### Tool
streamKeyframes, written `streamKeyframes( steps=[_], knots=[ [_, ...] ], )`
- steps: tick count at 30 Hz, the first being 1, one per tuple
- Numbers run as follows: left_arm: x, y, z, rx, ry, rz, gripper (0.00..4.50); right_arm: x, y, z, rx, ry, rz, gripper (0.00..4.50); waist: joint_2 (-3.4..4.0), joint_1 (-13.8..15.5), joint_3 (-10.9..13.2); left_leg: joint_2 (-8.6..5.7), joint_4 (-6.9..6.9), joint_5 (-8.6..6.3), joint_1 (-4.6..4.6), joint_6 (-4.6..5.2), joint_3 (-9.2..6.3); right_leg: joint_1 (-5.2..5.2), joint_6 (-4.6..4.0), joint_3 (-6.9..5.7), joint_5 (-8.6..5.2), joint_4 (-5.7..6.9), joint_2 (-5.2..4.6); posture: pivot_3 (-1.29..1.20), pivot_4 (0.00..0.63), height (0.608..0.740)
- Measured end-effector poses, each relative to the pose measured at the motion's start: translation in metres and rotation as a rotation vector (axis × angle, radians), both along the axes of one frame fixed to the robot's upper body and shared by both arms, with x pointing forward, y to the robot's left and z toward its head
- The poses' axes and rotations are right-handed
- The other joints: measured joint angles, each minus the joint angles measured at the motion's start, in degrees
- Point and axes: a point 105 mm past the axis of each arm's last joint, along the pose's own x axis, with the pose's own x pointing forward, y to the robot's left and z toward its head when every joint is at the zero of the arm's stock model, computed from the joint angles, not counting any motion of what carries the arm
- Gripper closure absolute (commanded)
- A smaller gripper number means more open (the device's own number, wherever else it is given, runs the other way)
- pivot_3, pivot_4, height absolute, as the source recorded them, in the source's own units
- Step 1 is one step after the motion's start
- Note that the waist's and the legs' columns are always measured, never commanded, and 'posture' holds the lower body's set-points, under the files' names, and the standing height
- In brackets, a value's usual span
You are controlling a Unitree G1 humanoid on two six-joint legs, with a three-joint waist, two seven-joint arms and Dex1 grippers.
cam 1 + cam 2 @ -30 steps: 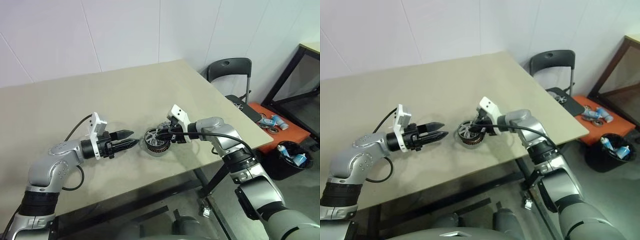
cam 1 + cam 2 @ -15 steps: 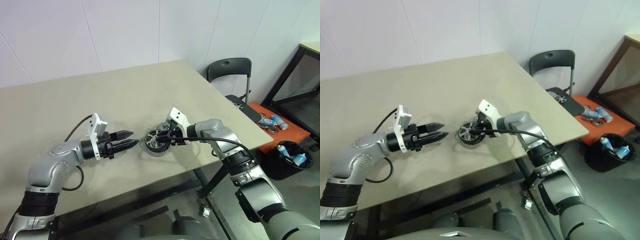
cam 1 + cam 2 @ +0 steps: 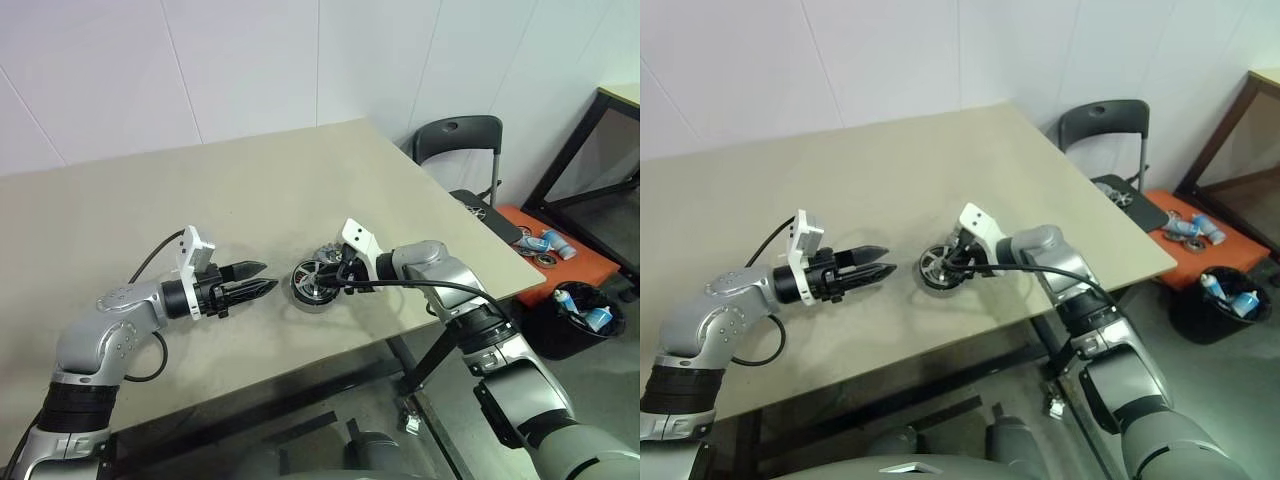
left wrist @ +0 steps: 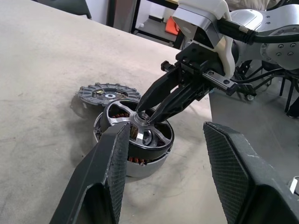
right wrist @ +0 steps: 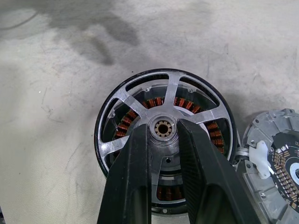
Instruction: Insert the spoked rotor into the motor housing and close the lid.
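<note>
On table (image 3: 120,200) — right gripper (image 5: 164,133) pinching spoked rotor (image 5: 140,112) hub; motor housing (image 4: 140,164) mostly hidden beneath; left gripper (image 4: 163,140) wide, empty.

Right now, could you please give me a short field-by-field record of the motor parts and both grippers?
spoked rotor: held just above the motor housing, copper windings visible through its spokes
lid: flat on the table, beside the housing
right gripper: shut on the rotor's centre hub
left gripper: open, empty, apart from the housing
</note>
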Motion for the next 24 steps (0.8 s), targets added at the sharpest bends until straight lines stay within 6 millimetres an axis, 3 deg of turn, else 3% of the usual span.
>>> streamKeyframes(
  steps=[9, 14, 24],
  knots=[
    [0.001, 0.001, -0.001, -0.002, -0.003, 0.005, 1.84, 0.000, 0.001, 0.000, -0.001, -0.006, 0.002, 4.02, 0.00, 0.0, 0.0, -0.01, 0.00, 0.00, 0.00, 0.00, 0.00, 0.00, 0.00, 0.00, 0.00, 0.00, 0.00, 0.00, 0.000, 0.740],
    [0.004, 0.014, -0.020, -0.006, 0.023, 0.030, 1.84, 0.003, 0.009, 0.002, 0.021, -0.030, -0.014, 4.02, 0.00, 0.0, 0.0, -0.03, 0.00, 0.00, 0.01, 0.00, 0.01, -0.02, -0.01, -0.01, 0.00, 0.03, 0.03, 0.00, 0.000, 0.740],
    [0.005, 0.018, -0.030, -0.010, 0.019, 0.033, 1.84, 0.019, 0.008, 0.030, 0.141, -0.038, -0.096, 4.02, -0.01, 0.1, 0.0, 0.00, 0.00, 0.00, -0.03, 0.00, 0.01, -0.02, 0.00, 0.00, 0.01, 0.01, -0.08, 0.00, 0.000, 0.740]
  ],
)
